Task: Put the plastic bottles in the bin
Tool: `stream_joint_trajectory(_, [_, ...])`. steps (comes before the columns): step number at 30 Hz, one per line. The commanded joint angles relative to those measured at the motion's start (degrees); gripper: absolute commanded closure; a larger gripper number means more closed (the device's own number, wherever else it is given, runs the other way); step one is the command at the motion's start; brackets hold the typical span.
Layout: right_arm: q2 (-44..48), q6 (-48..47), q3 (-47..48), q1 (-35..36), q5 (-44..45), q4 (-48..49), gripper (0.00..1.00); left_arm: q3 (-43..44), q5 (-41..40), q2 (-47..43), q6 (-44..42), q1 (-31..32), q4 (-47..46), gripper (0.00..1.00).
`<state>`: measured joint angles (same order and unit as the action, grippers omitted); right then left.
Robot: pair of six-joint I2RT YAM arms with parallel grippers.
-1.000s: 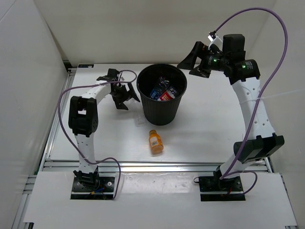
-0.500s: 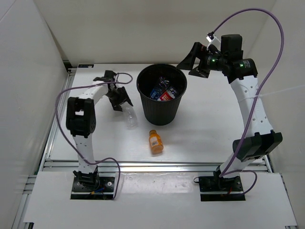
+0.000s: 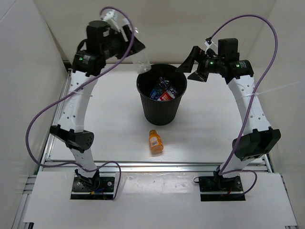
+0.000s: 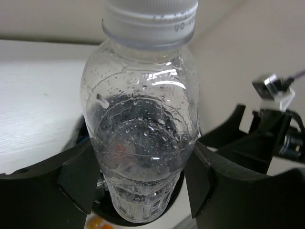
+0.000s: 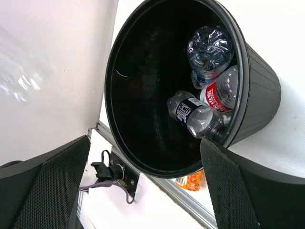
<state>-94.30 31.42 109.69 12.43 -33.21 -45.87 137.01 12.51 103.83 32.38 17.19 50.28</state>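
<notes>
**A:** What does the clear bottle (image 4: 140, 143) look like?

**B:** It is see-through and ribbed, with a pale whitish cap and droplets clinging to the inside wall. The left gripper (image 4: 138, 177) is opening around it, one black finger (image 4: 78, 179) on each side of the body. The cap end juts out past the fingertips.

**A:** Where is it against the bin?

**B:** In the top view the bottle (image 3: 143, 63) hangs out of the raised left gripper (image 3: 135, 47), just above the far-left part of the bin (image 3: 162, 112) rim. I cannot tell whether it touches the rim.

**A:** What lies beyond those jaws?

**B:** Inside the bin are a crumpled clear bottle (image 5: 209, 47), a red-labelled bottle (image 5: 219, 93) and a blue-labelled bottle (image 5: 186, 109), heaped against one wall. The right gripper (image 5: 145, 143) stands released, fingers spread wide, with the bin's mouth between them. The orange bottle (image 3: 155, 141) lies on its side on the table (image 3: 214, 129), well short of both grippers.

**A:** Anything hard to make out?

**B:** The raised bottle's base is close to the lower edge of the wrist view. Whatever sits behind the bottle is warped by the plastic. In the right wrist view only a sliver of the orange bottle shows under the bin's rim.
</notes>
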Motion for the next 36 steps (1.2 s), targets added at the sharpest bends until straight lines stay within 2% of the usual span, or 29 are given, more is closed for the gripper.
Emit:
stream_joint_trajectory(1, [1.0,0.5,-0.3,-0.9,-1.5,2.7,0.00,-1.3,4.3,5.4,-2.1,4.8,-0.5,0.26])
stream_joint_trajectory(4, [2.1,0.5,-1.4,-1.5,-1.0,2.7,0.00,-0.7,3.1,7.6,-4.9,7.9,2.5,0.24])
stream_joint_trajectory(5, [2.1,0.5,-1.4,-1.5,-1.0,2.7,0.00,-1.2,2.4,7.6,-5.7,9.2,3.4,0.21])
stream_joint_trajectory(7, [2.8,0.0,-2.0,-2.0,-1.0,2.7,0.00,-2.8,2.4,7.1,-5.7,9.8,3.4,0.00])
stream_joint_trajectory(11, [4.6,0.0,-4.8,-2.1,-0.5,2.7,0.00,3.1,-1.0,3.5,-6.9,9.8,2.8,0.00])
stream_joint_trajectory(13, [5.3,0.0,-6.3,-2.1,0.2,2.7,0.00,1.5,-4.5,-1.7,-6.9,7.4,2.3,0.00])
stream_joint_trajectory(15, [7.1,0.7,-10.0,-2.1,1.6,3.3,0.00,-3.4,-10.1,-10.2,-6.4,4.9,2.3,0.00])
stream_joint_trajectory(16, [8.0,2.3,-12.1,-2.7,2.3,3.3,0.00,-10.3,-18.5,-13.5,-5.8,4.3,2.3,0.00])
stream_joint_trajectory(18, [12.3,5.4,-18.3,-3.6,2.3,5.9,0.00,-18.8,-27.8,-20.4,-3.2,3.0,2.3,0.00])
stream_joint_trajectory(19, [16.9,9.2,-26.6,-4.9,2.8,7.4,0.00,-27.2,-34.1,-26.8,-2.2,1.5,2.3,0.00])
stream_joint_trajectory(21, [22.2,12.8,-36.0,-7.0,1.8,13.8,0.00,-33.8,-35.4,-33.8,-1.3,-1.7,4.5,0.00])
stream_joint_trajectory(23, [27.6,13.8,-44.5,-7.0,1.1,14.8,0.00,-40.4,-34.8,-36.8,-0.7,-3.1,7.2,0.00])
stream_joint_trajectory(26, [30.0,8.9,-47.4,-2.8,2.3,12.3,0.00,-47.7,-34.8,-40.0,2.2,-5.2,14.0,0.00])
stream_joint_trajectory(27, [30.1,4.8,-47.4,2.3,3.6,9.9,0.00,-49.2,-34.8,-41.1,4.0,-5.8,15.6,0.00])
stream_joint_trajectory(29, [30.6,2.5,-48.3,8.2,11.2,8.8,0.00,-53.8,-34.0,-41.6,4.7,-8.0,18.8,0.00])
stream_joint_trajectory(34, [27.2,2.8,-52.4,28.2,24.1,10.0,0.00,-60.5,-31.1,-46.1,5.2,-9.2,19.4,0.00])
stream_joint_trajectory(36, [24.3,3.5,-53.7,32.1,27.1,11.4,0.00,-61.9,-30.4,-47.1,5.2,-9.2,19.4,0.00])
